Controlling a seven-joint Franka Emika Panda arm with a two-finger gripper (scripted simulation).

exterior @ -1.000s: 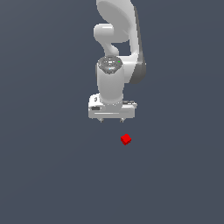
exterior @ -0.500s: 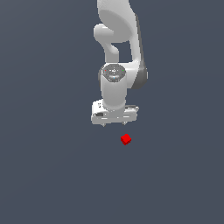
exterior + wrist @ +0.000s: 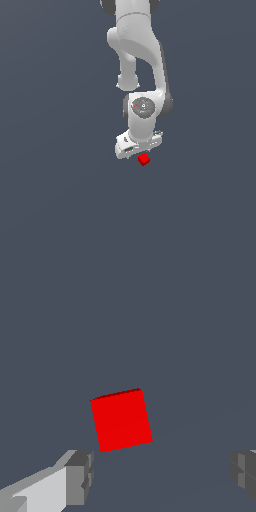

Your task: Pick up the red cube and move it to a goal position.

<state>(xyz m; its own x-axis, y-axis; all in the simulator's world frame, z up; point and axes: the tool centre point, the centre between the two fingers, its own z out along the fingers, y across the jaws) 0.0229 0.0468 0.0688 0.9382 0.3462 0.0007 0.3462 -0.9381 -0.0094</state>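
The red cube (image 3: 144,159) is a tiny bright red block on the dark grey floor. In the exterior view it sits just below the white gripper (image 3: 138,150), which hangs close behind it and covers none of it. In the wrist view the red cube (image 3: 121,419) is large and lies ahead of the gripper (image 3: 162,476), between the lines of the two grey fingertips (image 3: 80,476). The jaws stand wide apart with nothing between them. The cube is not touched by either finger.
The white arm (image 3: 140,60) rises from the gripper toward the top of the exterior view. The dark grey floor (image 3: 60,190) spreads all around. No goal marker shows in either view.
The gripper has come down and toward the cube, turning a little, until it hangs close behind it. The cube has not moved. The jaws have stayed open.
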